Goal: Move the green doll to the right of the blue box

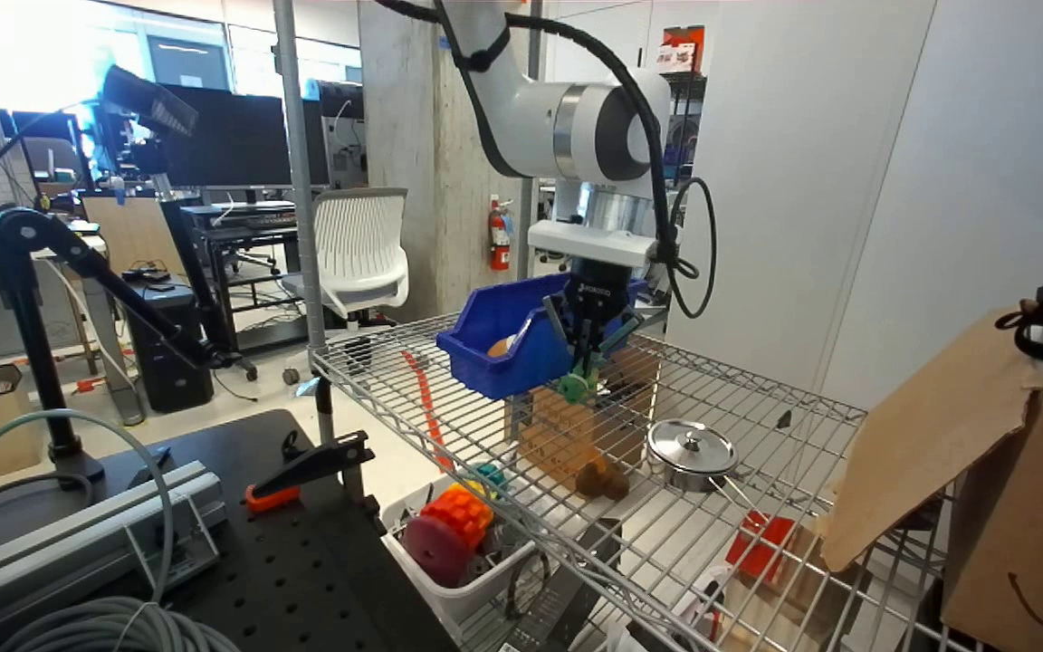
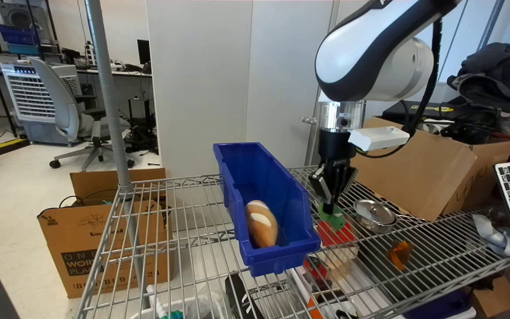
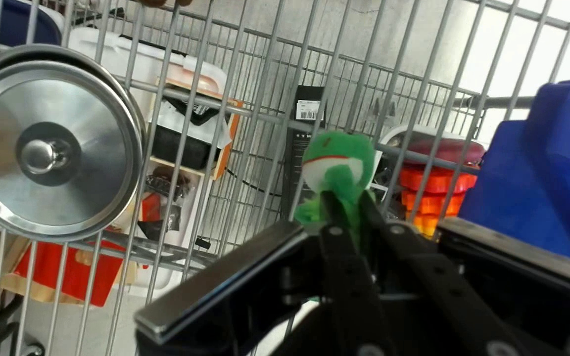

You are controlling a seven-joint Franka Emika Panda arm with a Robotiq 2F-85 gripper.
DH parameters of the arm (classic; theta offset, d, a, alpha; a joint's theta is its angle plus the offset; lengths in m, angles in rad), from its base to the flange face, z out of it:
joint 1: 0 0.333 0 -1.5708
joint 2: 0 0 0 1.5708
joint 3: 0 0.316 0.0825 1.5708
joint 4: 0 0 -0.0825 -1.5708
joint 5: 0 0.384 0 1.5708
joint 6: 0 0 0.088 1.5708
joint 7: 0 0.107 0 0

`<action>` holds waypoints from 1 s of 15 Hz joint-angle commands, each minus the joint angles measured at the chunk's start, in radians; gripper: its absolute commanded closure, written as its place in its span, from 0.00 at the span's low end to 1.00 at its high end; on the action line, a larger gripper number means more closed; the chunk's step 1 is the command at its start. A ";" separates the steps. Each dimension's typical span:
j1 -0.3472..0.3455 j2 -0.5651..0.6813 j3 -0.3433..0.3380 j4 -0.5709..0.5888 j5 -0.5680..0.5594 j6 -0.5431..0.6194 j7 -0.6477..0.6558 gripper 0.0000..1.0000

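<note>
Wrist view: the green frog plush is clamped between the black fingers of the gripper, next to the blue storage bin and apart from it. The fingers cover the lower body of the plush. The right border cuts off the bin. In an exterior view, the gripper overlaps part of the bin's side wall. The striped bread roll lies inside the bin, behind the low front lip. Contact between the plush and the wire shelf cannot be determined.

In both exterior views, the arm reaches in above the bin's level, its upper links cut off by the top border. The gripper points down alongside the bin, with the ends of the fingers lower than the bin's rim.

A gap separates the plush from the bin wall. On the side of the plush away from the bin, shelf wires extend to the lidded steel pot; farther from the bin stands the cardboard box. On the bin's opposite side, the shelf runs to the steel corner post.
</note>
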State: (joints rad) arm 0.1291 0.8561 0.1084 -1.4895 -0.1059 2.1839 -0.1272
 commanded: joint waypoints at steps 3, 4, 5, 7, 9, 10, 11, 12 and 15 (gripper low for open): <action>0.004 0.158 0.001 0.223 0.013 -0.099 -0.034 0.65; 0.006 0.176 -0.001 0.249 0.011 -0.107 -0.031 0.64; 0.007 0.193 -0.001 0.273 0.012 -0.117 -0.031 0.57; 0.008 0.214 -0.001 0.312 0.013 -0.134 -0.030 0.43; 0.005 0.219 0.000 0.332 0.016 -0.136 -0.032 0.28; 0.001 0.214 0.002 0.333 0.018 -0.139 -0.035 0.22; -0.003 0.203 0.002 0.326 0.018 -0.130 -0.037 0.15; -0.005 0.191 -0.001 0.320 0.017 -0.123 -0.035 0.07; -0.064 0.108 0.024 0.245 0.066 -0.098 -0.060 0.00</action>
State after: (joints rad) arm 0.1203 1.0430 0.1087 -1.1843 -0.0957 2.0817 -0.1419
